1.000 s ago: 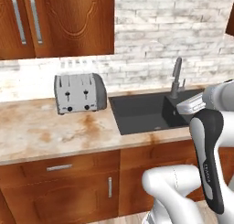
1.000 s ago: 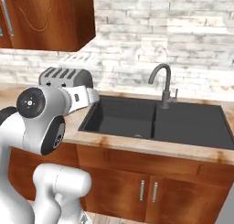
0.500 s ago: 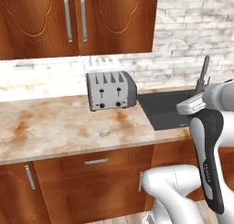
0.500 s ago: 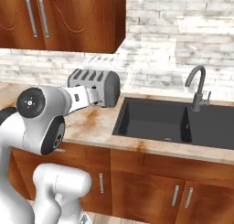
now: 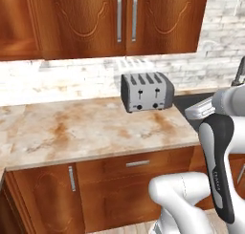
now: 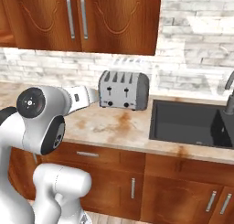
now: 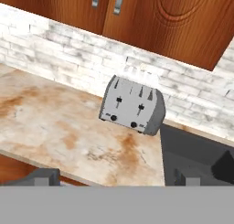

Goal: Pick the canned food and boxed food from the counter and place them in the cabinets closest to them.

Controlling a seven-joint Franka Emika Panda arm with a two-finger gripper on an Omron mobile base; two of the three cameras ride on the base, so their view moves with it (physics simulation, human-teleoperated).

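While toaster (image 5: 147,91) sits on counter (image 5: 72,130) | sink (image 6: 192,122) beside | cabinets (image 5: 124,20) above

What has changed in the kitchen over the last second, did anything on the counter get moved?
Nothing on the counter moved. The whole picture slid because the robot's base drove left along the counter: the toaster and sink drifted right in view, and more of the wall cabinets came in. The toaster stands where it did, the cabinet doors are shut, and the claw stays open and empty.
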